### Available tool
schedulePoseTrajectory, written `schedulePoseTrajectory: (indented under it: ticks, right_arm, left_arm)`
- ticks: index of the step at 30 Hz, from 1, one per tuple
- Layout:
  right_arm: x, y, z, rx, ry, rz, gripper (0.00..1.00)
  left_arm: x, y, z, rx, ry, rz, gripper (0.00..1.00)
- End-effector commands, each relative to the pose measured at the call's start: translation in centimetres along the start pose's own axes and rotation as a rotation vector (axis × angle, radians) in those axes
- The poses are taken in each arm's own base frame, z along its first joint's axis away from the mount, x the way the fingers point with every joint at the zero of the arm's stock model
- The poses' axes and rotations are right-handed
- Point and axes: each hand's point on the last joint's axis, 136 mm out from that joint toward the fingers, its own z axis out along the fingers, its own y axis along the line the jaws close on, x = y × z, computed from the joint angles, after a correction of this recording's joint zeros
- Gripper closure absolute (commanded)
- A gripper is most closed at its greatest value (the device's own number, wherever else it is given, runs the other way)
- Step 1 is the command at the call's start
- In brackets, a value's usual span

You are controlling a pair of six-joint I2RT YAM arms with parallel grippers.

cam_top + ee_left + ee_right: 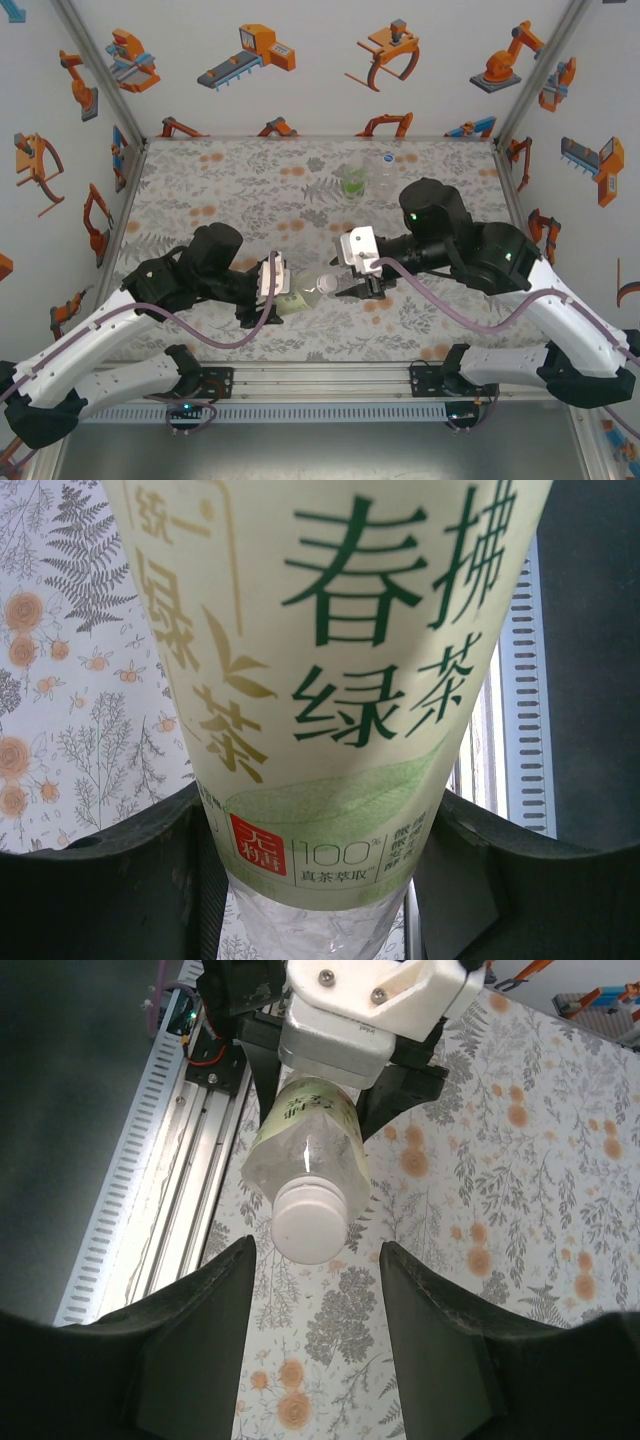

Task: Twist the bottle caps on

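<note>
Pretty clearly a robotics lab booth: walls [300, 95] covered in orange robot stickers [256, 52], aluminium frame posts [100, 70], floral tabletop [230, 190], robot arms [110, 330] bolted to a slotted rail [320, 378].

The far-left part of the worktop [215, 185] lies bare, free for either arm to pass. Near the far edge, right of middle, the green bottle [352, 181] and the colourless bottle [386, 168] stand just beside each other and block that patch. At the middle of the near edge, the held bottle [303, 293] spans from the left gripper [283, 296] towards the right gripper [352, 289]. A narrow gap shows on each side of its cap [309, 1225] between the right jaws.
</note>
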Motion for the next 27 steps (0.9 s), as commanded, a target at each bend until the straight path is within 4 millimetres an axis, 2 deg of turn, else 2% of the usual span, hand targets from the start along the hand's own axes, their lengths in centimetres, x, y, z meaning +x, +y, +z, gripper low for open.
schedulePoseTrajectory:
  ticks: [1,10,14,17,20,22,27]
  right_arm:
    - [-0.8,0.3,0.2,-0.008,-0.046,-0.049,0.51]
    - [-0.6,0.3,0.9,-0.008,-0.039,-0.049,0.59]
    - [-0.2,0.5,1.0,-0.017,-0.027,-0.024,0.68]
    - [0.2,0.2,1.3,0.004,-0.021,0.063,0.80]
    - [0.8,-1.5,1.6,0.111,-0.036,0.276,0.92]
    - [1.6,-3.3,1.6,0.221,-0.065,0.515,1.00]
    - [4.7,-5.6,1.3,0.404,-0.159,1.172,1.00]
  left_arm:
    - [-1.7,-0.3,-1.0,0.002,-0.051,0.041,1.00]
    - [-1.7,-0.2,-1.0,-0.003,-0.050,0.033,1.00]
    - [-1.8,-0.1,-1.1,-0.012,-0.053,0.032,1.00]
    - [-2.0,0.3,-1.1,-0.031,-0.060,0.028,1.00]
    - [-2.2,1.0,-1.2,-0.074,-0.072,0.029,1.00]
    - [-2.4,1.6,-1.3,-0.108,-0.081,0.032,1.00]
    - [-2.1,3.2,-1.3,-0.196,-0.063,0.028,1.00]
